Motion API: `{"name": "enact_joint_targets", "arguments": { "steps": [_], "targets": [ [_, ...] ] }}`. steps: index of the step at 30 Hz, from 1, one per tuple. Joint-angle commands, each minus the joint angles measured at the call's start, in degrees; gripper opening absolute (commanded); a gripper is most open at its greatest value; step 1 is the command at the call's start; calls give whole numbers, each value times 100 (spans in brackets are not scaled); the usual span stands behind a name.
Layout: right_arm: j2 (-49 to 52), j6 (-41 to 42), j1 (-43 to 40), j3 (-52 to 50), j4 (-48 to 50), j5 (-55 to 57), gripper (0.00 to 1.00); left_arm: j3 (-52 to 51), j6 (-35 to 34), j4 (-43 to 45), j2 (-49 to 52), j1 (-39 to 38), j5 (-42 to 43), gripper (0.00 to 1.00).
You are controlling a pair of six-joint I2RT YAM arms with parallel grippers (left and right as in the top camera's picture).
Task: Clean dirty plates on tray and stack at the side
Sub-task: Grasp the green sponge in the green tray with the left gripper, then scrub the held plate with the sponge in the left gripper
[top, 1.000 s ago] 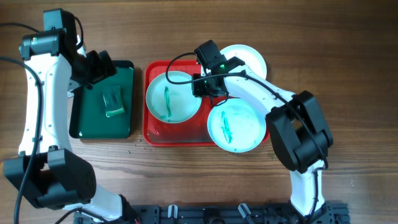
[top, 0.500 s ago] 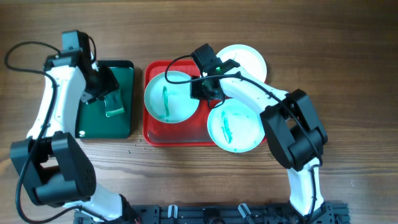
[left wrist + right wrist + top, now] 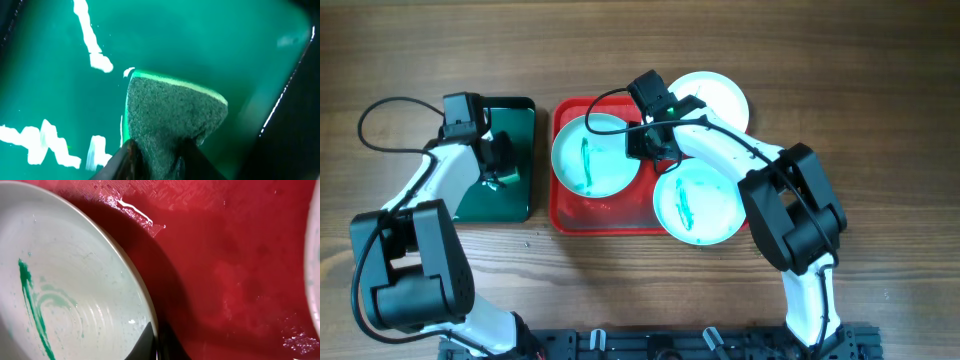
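Observation:
On the red tray [image 3: 608, 214] lies a pale plate [image 3: 595, 155] with a teal smear. My right gripper [image 3: 648, 143] is shut on that plate's right rim; in the right wrist view the rim [image 3: 150, 315] runs between the two fingertips of the gripper [image 3: 159, 341]. A second smeared plate [image 3: 698, 203] overlaps the tray's lower right corner. A third plate [image 3: 718, 92], with no smear that I can see, overlaps the tray's upper right corner. My left gripper [image 3: 498, 166] is shut on a green sponge [image 3: 172, 115], pinched between its fingers [image 3: 126, 156].
The sponge sits in a small dark green tray [image 3: 520, 120] left of the red tray, its wet floor [image 3: 200, 40] showing glare streaks. The right arm's links [image 3: 790, 200] reach over the lower right plate. Bare wooden table [image 3: 880, 120] surrounds both trays.
The left gripper has swung down and right over the green tray and closed on the sponge. The right gripper has shut on the plate's rim and stayed almost in place.

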Motion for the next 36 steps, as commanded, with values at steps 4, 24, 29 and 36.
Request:
{"name": "enact_joint_targets", "arguments": {
  "steps": [4,24,29,36],
  "targets": [
    [149,107,46,74,68,-50,4,-166,31,11,2,26,-74,4],
    [52,-516,-278,74,-96,-955,4,1130,396,-1333,-326,-1327,1722,4],
    [52,-516,-278,74,-92,-931,4,1130,-535,-1088,632,-1624,579,4],
    [76,-501,-278,52,-22,-931,4,1130,-588,-758,1381,-1985,647,4]
  ]
}}
